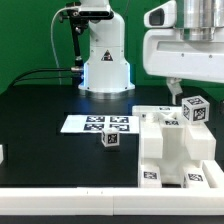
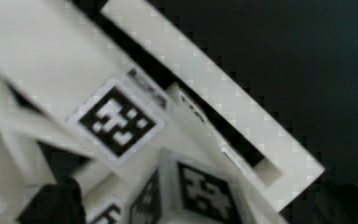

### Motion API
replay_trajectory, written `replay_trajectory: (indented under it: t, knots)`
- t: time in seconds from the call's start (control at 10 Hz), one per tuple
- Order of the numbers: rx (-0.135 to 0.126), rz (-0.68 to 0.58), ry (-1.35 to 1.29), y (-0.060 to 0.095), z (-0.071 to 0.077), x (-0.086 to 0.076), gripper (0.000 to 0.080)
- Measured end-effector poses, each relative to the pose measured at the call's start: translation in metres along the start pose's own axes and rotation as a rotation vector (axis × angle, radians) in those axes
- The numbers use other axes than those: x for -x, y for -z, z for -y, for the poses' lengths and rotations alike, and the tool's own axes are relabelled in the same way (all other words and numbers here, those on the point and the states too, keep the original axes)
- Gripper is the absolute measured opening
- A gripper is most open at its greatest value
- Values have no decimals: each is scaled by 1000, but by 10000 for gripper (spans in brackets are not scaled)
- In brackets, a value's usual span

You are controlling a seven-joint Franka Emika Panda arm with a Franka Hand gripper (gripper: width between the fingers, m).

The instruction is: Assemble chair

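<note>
Fig., exterior view: chair (image 1: 172,152) sits on table (image 1: 40,110), front, at exterior view's right. Marker board (image 1: 97,124) lies flat on table to chair's left, w/ small loose part (image 1: 111,141) just in front of it. Arm base (image 1: 105,62) stands behind board, centre rear. Gripper (image 1: 174,95) hangs above chair.

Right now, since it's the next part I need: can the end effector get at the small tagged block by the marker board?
Probably yes. The small tagged block stands in the open beside the marker board, clear of the chair parts, nothing above it. The end effector hangs over the chair parts.
</note>
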State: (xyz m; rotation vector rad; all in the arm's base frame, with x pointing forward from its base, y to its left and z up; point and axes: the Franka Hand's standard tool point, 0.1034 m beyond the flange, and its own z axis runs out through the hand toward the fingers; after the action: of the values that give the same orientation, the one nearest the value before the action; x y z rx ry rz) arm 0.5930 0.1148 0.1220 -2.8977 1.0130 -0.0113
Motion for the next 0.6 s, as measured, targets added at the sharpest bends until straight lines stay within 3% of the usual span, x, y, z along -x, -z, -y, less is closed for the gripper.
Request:
replay_trajectory:
  t: [0.3,0.6]
  knots:
    - [5,-7,448,1,-1,-3,649]
    - [7,-8,600,1,-2,-4,649]
